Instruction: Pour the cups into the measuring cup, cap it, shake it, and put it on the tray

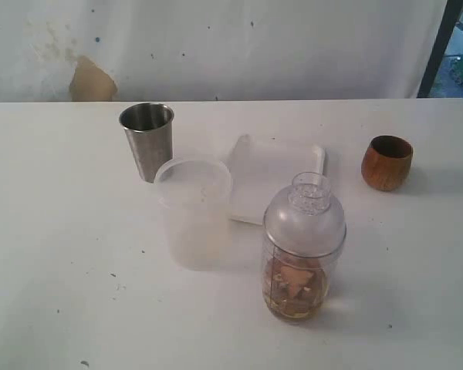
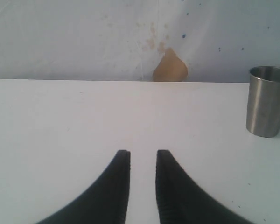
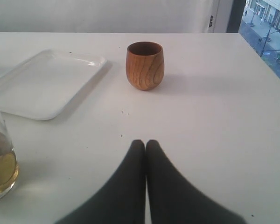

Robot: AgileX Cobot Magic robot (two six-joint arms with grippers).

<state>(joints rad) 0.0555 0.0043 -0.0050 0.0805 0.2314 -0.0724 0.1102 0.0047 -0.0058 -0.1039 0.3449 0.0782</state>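
The clear measuring cup (image 1: 302, 247) stands upright at the front of the table under a domed lid, with brownish pieces and yellowish liquid inside; its edge shows in the right wrist view (image 3: 0, 163). The frosted plastic cup (image 1: 193, 212) stands just left of it. Behind that is the steel tumbler (image 1: 147, 139) (image 2: 267, 100). The white tray (image 1: 274, 166) (image 3: 46, 84) lies bare in the middle, and the wooden cup (image 1: 386, 162) (image 3: 145, 65) stands at the right. My left gripper (image 2: 143, 151) is open a little over bare table. My right gripper (image 3: 145, 141) is shut and empty. Neither gripper shows in the exterior view.
A white backdrop with a brown patch (image 1: 91, 81) (image 2: 170, 65) runs along the table's far edge. A dark window frame (image 1: 440, 46) stands at the back right. The white table (image 1: 54, 231) stretches left of the cups.
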